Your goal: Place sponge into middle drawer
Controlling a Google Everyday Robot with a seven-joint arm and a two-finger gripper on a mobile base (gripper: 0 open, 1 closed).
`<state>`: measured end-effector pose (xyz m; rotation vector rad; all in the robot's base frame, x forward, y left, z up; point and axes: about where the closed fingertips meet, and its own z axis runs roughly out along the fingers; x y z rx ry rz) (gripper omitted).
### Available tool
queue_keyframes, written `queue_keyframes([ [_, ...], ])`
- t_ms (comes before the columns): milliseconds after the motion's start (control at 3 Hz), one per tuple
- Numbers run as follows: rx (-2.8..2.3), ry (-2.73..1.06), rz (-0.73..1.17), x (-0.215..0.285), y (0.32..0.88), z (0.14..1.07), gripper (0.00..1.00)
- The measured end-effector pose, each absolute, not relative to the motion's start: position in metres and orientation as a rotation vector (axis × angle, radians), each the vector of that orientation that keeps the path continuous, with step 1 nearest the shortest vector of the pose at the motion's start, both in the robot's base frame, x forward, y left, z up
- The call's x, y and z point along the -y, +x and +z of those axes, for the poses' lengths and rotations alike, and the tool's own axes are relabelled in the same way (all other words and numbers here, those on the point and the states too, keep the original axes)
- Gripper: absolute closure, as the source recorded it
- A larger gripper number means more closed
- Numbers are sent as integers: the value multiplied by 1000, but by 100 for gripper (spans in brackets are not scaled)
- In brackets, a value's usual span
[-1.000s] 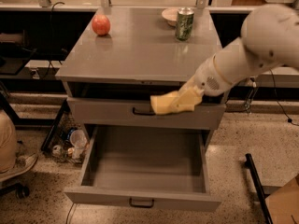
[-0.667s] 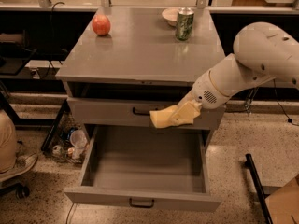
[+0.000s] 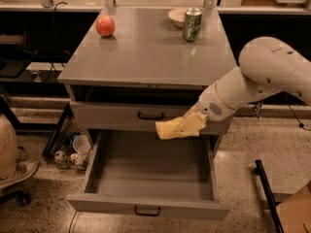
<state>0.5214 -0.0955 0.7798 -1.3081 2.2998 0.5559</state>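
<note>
Camera view is showing the white arm [image 3: 262, 76] stretching in from the right, angling down and leftward across the cabinet front. Its gripper [image 3: 188, 125] is hanging just above the open middle drawer [image 3: 146, 176], in front of the closed drawer front [image 3: 112, 116] above it. The fingers are pinching one end of the sponge [image 3: 167, 130] (pale yellow, jutting left, clear of the drawer floor). On the cabinet top [image 3: 141, 52] a green can [image 3: 191, 25] is standing beside a bowl [image 3: 176, 16], its label too blurred to read. An apple [image 3: 105, 25] is sitting far left.
</note>
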Motion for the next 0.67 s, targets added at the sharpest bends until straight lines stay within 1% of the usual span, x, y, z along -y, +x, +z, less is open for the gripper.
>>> queue_keyframes([
  [333, -2351, -1239, 629, 88, 509, 721, 100],
  [667, -2374, -1185, 661, 76, 498, 644, 100],
])
